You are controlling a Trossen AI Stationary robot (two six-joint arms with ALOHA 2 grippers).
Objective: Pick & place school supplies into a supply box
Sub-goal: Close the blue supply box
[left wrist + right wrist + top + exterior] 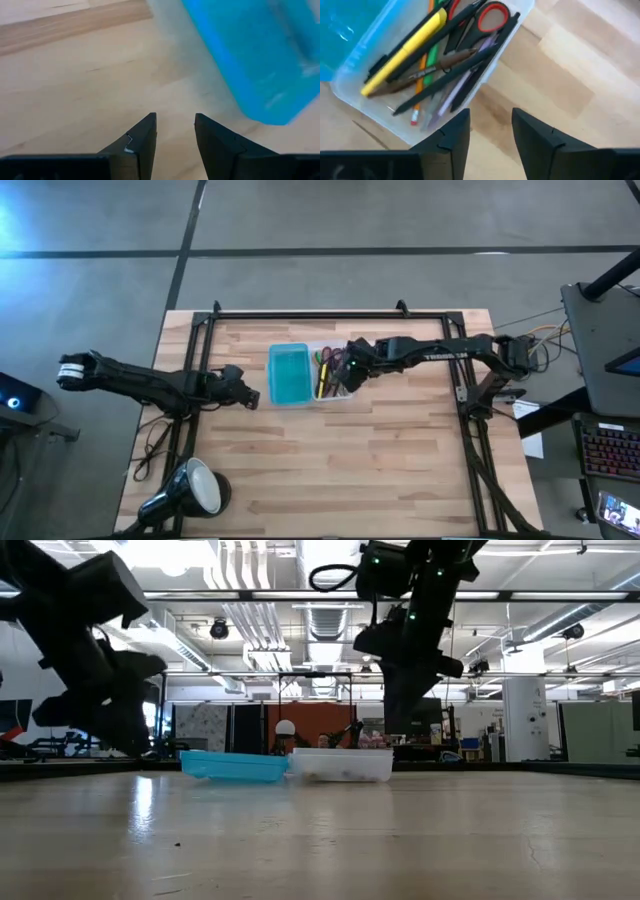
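Observation:
The supply box lies open on the table's middle. Its turquoise half (289,375) is on the left and its clear half (331,376) on the right. The clear half (365,97) holds the school supplies: red-handled scissors (493,15), a yellow marker (405,47), a green marker (433,56), an orange pencil (419,80) and several dark pens. My right gripper (491,114) is open and hovers over the clear half's right edge (346,376), holding nothing. My left gripper (175,119) is open and sits low, just left of the turquoise half (250,55), apart from it.
A black-and-white desk lamp (190,490) stands at the table's near left corner. A black frame (330,315) runs along the far, left and right edges. Bare wood (340,460) stretches from the box to the near edge.

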